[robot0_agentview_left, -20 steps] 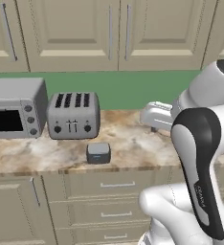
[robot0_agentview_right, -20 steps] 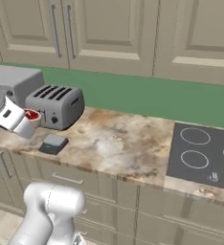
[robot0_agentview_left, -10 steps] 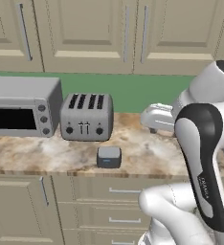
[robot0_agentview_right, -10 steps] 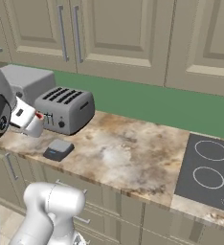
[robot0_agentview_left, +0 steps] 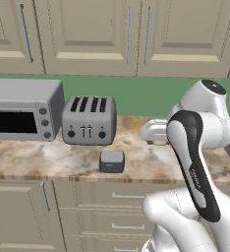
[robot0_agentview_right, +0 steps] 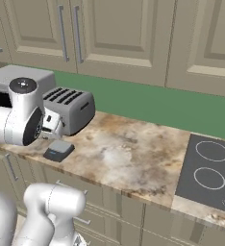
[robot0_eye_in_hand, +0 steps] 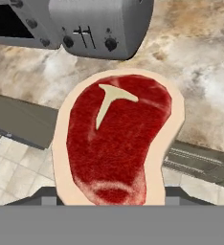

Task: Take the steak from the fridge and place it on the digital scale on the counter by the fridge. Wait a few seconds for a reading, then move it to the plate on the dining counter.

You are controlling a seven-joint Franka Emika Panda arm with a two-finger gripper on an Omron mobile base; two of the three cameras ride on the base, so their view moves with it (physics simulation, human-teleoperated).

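A: Left base view: the whole scene is unchanged compared with a moment ago, so the base is standing still; the small dark grey digital scale (robot0_agentview_left: 111, 161) is sitting at six o'clock of the silver four-slot toaster (robot0_agentview_left: 88, 120).

B: Right base view is agreeing: the beige marbled counter (robot0_agentview_right: 129, 153) is staying put.

A: Hand view: the gripper (robot0_eye_in_hand: 109, 198) is pinching the raw red steak (robot0_eye_in_hand: 117, 136), hanging over the counter's front edge. Delivery to the scale is probably next.
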